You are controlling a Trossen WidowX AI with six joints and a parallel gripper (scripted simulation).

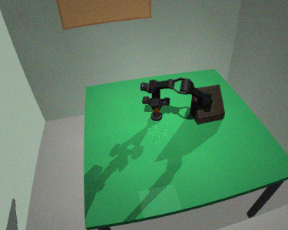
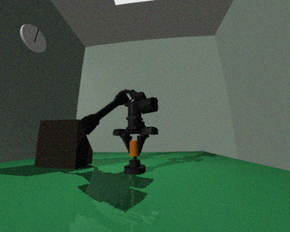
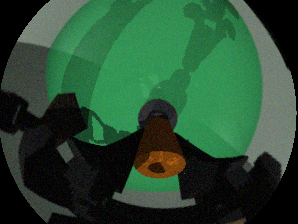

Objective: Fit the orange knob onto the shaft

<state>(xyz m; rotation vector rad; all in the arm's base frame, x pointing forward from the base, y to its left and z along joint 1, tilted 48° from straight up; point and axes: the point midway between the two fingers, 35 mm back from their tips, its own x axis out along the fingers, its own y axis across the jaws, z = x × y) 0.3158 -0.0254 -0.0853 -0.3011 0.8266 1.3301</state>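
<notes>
The orange knob (image 1: 156, 110) (image 2: 133, 148) (image 3: 160, 141) is upright between the fingers of my gripper (image 1: 156, 109) (image 2: 134, 146) (image 3: 158, 133), which is shut on it and points down. The round dark pedestal (image 1: 156, 117) (image 2: 134, 169) (image 3: 158, 104) stands on the table directly below. In the exterior view a short narrow dark piece of the shaft (image 2: 134, 158) shows between the knob's lower end and the pedestal's raised middle. The knob is above the pedestal, not down on it. Whether the shaft's tip is inside the hole is hidden, and so are both flat sides.
The green table (image 1: 220, 153) (image 2: 222, 193) (image 3: 220, 85) carries the arm's dark box-shaped base (image 1: 209, 109) (image 2: 57, 145) (image 3: 65, 115), to the right of the pedestal in the top view and to its left in the exterior view. Arm shadows cross the table.
</notes>
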